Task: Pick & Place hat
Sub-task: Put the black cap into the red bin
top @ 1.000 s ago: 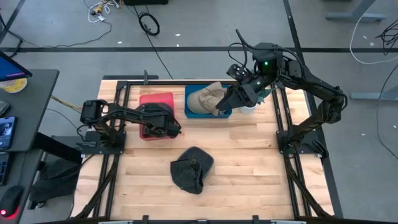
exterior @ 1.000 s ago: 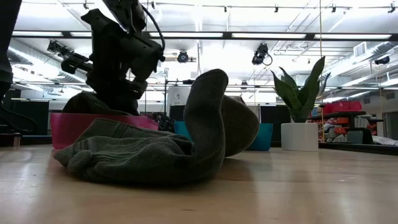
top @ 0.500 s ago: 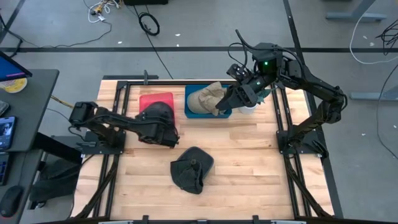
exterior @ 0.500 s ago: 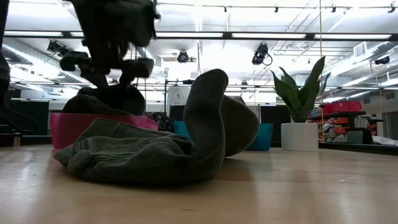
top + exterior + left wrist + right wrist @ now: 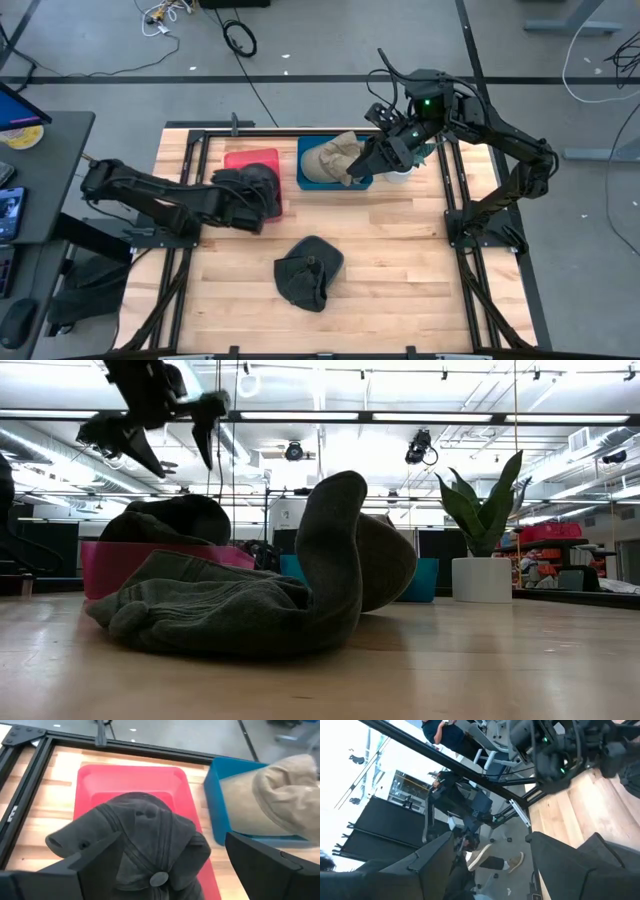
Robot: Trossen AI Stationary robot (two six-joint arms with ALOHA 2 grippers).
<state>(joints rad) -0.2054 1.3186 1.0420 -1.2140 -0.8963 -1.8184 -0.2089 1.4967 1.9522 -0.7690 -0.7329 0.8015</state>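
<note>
A dark grey hat [image 5: 140, 845] lies crown up in the near half of the red tray [image 5: 125, 777], its brim hanging over the tray's near left rim. My left gripper [image 5: 256, 198] hangs open just above and to the near side of it, touching nothing; the low view shows its fingers [image 5: 205, 425] spread above the hat [image 5: 170, 520]. An olive hat [image 5: 308, 272] lies crumpled on the table's middle. A tan hat [image 5: 335, 158] fills the blue bin [image 5: 304, 178]. My right gripper [image 5: 362, 168] waits open, high over the bin's right end.
A potted plant in a white pot [image 5: 481, 575] stands just right of the blue bin. Black frame rails [image 5: 190, 200] run along the table's left and right sides. Bare wood [image 5: 400, 270] lies to the right of the olive hat.
My left gripper has opened and let go of the dark grey hat, then risen and drawn back toward the table's left and near edges, tipping up. The hat has stayed in the red tray. My right gripper has kept still.
</note>
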